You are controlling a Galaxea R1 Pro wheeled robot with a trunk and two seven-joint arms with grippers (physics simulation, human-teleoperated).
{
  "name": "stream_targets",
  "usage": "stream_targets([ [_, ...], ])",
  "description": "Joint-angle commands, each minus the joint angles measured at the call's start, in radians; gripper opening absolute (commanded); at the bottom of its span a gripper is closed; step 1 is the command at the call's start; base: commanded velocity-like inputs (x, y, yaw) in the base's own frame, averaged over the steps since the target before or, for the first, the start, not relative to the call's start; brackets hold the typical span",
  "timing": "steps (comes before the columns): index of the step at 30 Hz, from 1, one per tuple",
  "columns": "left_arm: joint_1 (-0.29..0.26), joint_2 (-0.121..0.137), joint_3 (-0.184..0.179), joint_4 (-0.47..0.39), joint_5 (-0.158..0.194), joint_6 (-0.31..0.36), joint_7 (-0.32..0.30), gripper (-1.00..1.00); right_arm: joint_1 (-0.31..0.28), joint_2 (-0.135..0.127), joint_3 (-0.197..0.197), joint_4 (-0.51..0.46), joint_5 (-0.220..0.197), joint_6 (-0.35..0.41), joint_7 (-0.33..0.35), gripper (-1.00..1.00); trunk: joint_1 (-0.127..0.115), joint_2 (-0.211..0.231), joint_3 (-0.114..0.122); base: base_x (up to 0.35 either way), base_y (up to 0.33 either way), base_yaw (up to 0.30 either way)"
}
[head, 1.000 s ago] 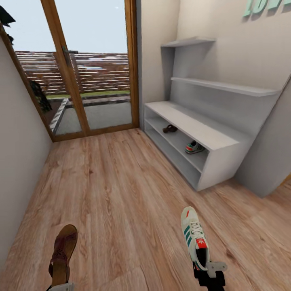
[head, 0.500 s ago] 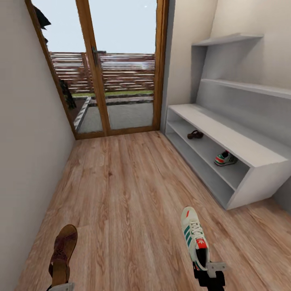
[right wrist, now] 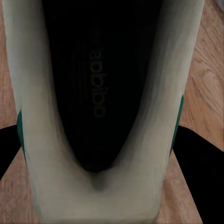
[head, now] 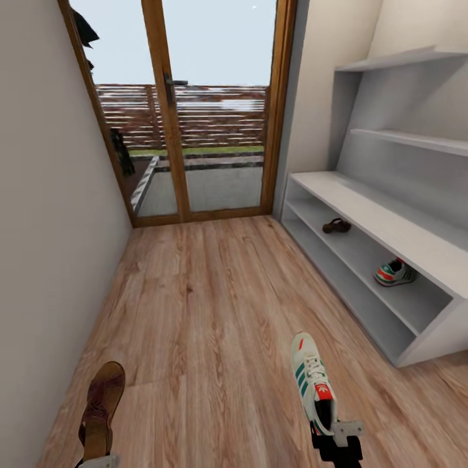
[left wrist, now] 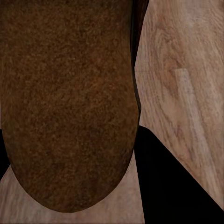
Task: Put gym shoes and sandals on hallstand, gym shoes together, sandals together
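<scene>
Corridor floor (head: 214, 305) ahead, hallstand (head: 390, 227) right of frame. Left gripper (head: 97, 460) grips sandal (head: 101, 409), right gripper (head: 337, 445) grips gym shoe (head: 313, 383). Transit step; next, approach rack, set beside shelved mates.

The gym shoe (head: 312, 383) in my right pincer (head: 337, 442) is cream-white with green side stripes and a red-orange tongue patch; its inside is black (right wrist: 100, 84). The sandal (head: 101, 409) at my left is brown, with dark straps. The corridor floor (head: 208, 312) is light brown, grained plank. The hallstand (head: 383, 221) is white; on its shelf sit a second gym shoe (head: 394, 273), white with green and red, and a dark brown sandal (head: 336, 225). The door frame (head: 170, 110) is warm brown wood.
</scene>
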Motion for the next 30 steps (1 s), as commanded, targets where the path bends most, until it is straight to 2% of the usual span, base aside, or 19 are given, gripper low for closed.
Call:
stream_targets([
  [1, -0.001, -0.001, 0.009, 0.0, -0.012, -0.004, -0.005, -1.0, -0.001, 0.0, 0.004, 0.001, 0.009, -0.001, -0.01, -1.0, 0.0, 0.0, -0.001, 0.336, 0.006, 0.001],
  [30, -0.001, -0.001, 0.009, 0.0, -0.01, -0.003, -0.005, -1.0, -0.001, 0.001, 0.005, -0.001, 0.008, -0.001, -0.012, -1.0, 0.0, 0.0, -0.001, 0.337, 0.012, 0.0],
])
